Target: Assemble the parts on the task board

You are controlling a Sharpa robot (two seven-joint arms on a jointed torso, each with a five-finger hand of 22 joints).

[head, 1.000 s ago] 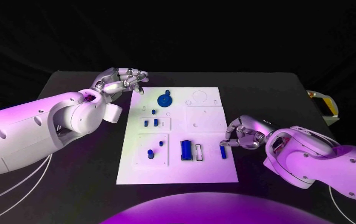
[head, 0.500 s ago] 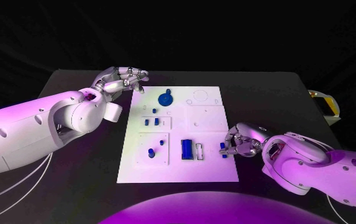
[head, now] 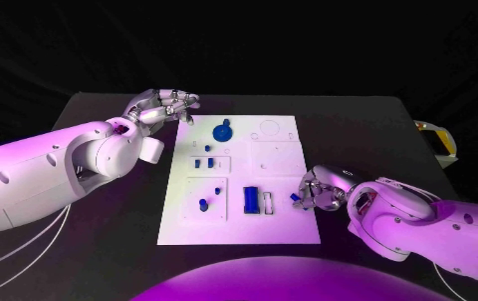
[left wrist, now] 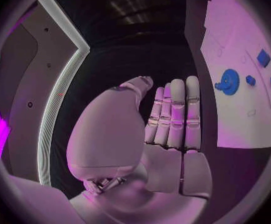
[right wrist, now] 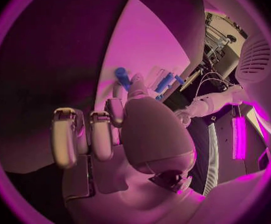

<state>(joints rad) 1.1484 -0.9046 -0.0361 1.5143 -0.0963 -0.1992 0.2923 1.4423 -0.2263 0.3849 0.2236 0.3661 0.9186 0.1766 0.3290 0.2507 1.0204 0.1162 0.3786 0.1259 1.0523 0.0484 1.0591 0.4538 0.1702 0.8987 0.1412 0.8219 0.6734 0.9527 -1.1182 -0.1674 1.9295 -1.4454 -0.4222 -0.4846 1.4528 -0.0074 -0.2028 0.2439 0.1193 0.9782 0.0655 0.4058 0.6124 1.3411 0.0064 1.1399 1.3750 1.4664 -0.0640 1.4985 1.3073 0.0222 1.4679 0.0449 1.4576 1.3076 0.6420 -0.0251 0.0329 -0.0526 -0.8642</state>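
The white task board [head: 274, 157] lies mid-table. On it are a blue round piece [head: 221, 133], small blue pieces [head: 202, 164], a blue peg [head: 203, 206] and a blue block [head: 250, 201]. At the board's right edge my right hand [head: 320, 193] pinches a small blue bar [head: 295, 196]. In the right wrist view the bar [right wrist: 121, 76] sticks up between thumb and finger over the board [right wrist: 135, 40]. My left hand [head: 164, 108] hovers by the board's far left corner. Its fingers [left wrist: 176, 114] are straight and hold nothing, with the round piece [left wrist: 227, 81] beyond them.
A yellow-edged object [head: 439, 139] sits at the table's right edge. Bare black tabletop [head: 110, 204] lies on both sides of the board. An empty white slot [head: 266, 203] lies next to the blue block.
My right hand has drawn nearer along the board's right edge and tipped up the blue bar, which lay flat there before and now stands tilted in its fingers. The left hand has stayed put.
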